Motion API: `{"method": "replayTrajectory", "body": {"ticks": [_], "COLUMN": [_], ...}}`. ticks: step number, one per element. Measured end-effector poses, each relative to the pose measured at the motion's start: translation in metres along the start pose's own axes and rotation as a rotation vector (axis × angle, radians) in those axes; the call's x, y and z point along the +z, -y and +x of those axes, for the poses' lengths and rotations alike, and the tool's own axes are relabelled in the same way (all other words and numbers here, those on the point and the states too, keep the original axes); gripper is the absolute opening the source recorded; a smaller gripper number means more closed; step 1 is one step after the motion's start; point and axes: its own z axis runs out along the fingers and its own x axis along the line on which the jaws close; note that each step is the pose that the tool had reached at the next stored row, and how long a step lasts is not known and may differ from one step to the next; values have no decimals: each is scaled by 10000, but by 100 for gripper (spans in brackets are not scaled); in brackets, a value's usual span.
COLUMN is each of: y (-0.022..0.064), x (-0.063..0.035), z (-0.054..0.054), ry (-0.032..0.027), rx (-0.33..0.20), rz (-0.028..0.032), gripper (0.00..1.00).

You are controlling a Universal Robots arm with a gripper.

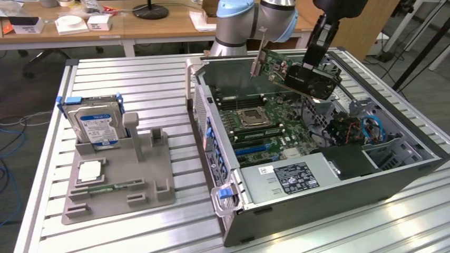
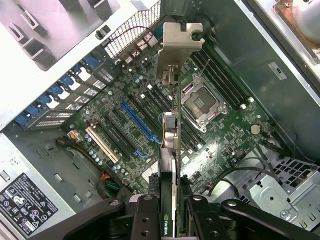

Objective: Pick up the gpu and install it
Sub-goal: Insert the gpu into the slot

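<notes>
The gpu (image 1: 285,71) hangs tilted in the air above the open computer case (image 1: 393,163), over the back part of the motherboard (image 1: 256,124). It is a dark card with a green board edge and a silvery bracket (image 1: 257,55) at the end towards the exterior view's left. My gripper (image 1: 307,71) is shut on its dark cooler end. In the wrist view the gpu (image 2: 171,130) is seen edge-on between my fingers (image 2: 145,217), its bracket (image 2: 179,42) pointing away. Below it lie the motherboard (image 2: 125,107), a blue slot (image 2: 140,122) and the CPU socket (image 2: 204,102).
A grey fixture (image 1: 151,182) on the exterior view's left carries a silver hard drive (image 1: 95,124), a CPU (image 1: 90,171) and a green RAM stick (image 1: 113,187). Inside the case are the power supply (image 1: 295,176), drive cage and cables (image 1: 359,132). Desks stand behind the table.
</notes>
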Motion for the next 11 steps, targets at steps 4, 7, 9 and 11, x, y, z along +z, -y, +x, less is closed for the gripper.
{"method": "replayTrajectory", "body": {"ticks": [4,7,9,11], "y": [-1,-1,-1,-1], "x": [1,1,2,2], "z": [-1,-1,-1,-1], "ry": [-8,-16,-20,-23], "rx": [-150,-236,-305,-366], "rz": [-2,0,-1,-3], "gripper": [26,26,26,26]}}
